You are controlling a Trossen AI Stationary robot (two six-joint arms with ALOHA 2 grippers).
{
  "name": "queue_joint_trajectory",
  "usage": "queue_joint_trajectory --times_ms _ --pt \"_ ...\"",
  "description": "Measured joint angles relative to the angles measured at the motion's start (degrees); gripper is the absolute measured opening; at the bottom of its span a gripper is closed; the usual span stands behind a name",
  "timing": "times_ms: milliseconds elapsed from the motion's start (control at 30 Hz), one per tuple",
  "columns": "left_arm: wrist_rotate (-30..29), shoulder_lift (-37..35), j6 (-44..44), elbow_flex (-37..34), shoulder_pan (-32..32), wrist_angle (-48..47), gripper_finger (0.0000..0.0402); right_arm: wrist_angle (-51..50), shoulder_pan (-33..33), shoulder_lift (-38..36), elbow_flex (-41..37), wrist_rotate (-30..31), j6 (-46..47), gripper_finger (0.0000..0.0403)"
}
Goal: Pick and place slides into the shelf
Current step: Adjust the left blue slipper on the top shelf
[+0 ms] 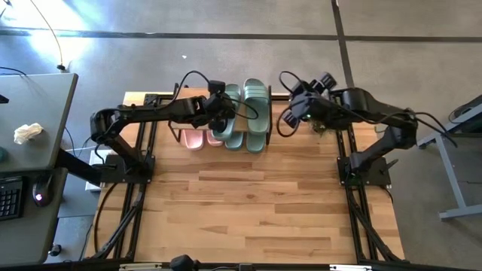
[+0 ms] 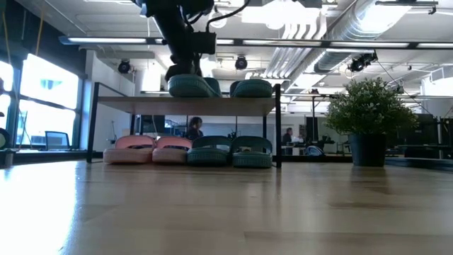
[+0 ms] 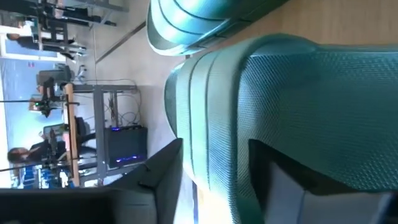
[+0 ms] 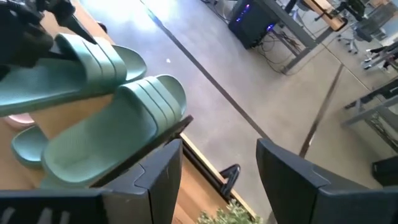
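Observation:
The shelf (image 2: pixel 141 105) stands at the table's far edge. Two dark green slides (image 2: pixel 187 86) (image 2: pixel 251 88) lie side by side on its plank top. Under the plank a pink pair (image 2: pixel 148 150) and a green pair (image 2: pixel 230 151) rest with their soles on the table. My left gripper (image 1: pixel 221 113) reaches slanting down onto the left top slide (image 3: pixel 298 93), fingers open on either side of its strap's edge. My right gripper (image 1: pixel 288 120) hangs open and empty above the shelf's right end, clear of the right top slide (image 4: pixel 112 137). My left gripper straddles the strap's edge on the left top slide from the table's left, slanting down. One finger (image 3: pixel 298 186) lies over the slide's side, while a strip of light separates the other finger (image 3: pixel 163 180) from its edge (image 3: pixel 193 162). I cannot tell whether either finger touches. The slide lies flat on the plank.
A potted plant (image 2: pixel 368 113) stands on the table just right of the shelf, under my right arm. A grey desk (image 1: pixel 34 150) with a keyboard and mouse stands off the table's left side. The wooden tabletop (image 1: pixel 248 203) stretches in front of the shelf.

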Motion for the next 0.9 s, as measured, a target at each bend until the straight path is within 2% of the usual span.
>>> queue_joint_trajectory --times_ms 333,500,633,800,900 --pt "3.3 0.0 -0.4 0.0 0.1 1.1 0.0011 -6.4 2.4 -0.2 0.0 2.7 5.0 0.0197" --pt "2.8 0.0 -3.0 0.0 0.1 2.0 0.0026 -8.3 3.4 -0.2 0.0 4.9 6.6 0.0197" --pt "1.3 0.0 -3.5 0.0 0.0 1.9 0.0007 -9.0 4.1 -0.2 0.0 5.2 7.0 0.0197" --pt "-3.7 -0.1 -7.8 0.0 0.0 1.8 0.0014 -10.4 4.5 -0.2 0.0 6.3 8.1 0.0197" --pt "-4.1 -0.1 -9.5 0.8 0.1 1.8 0.0005 -10.9 4.5 -0.2 0.0 6.4 8.5 0.0197"
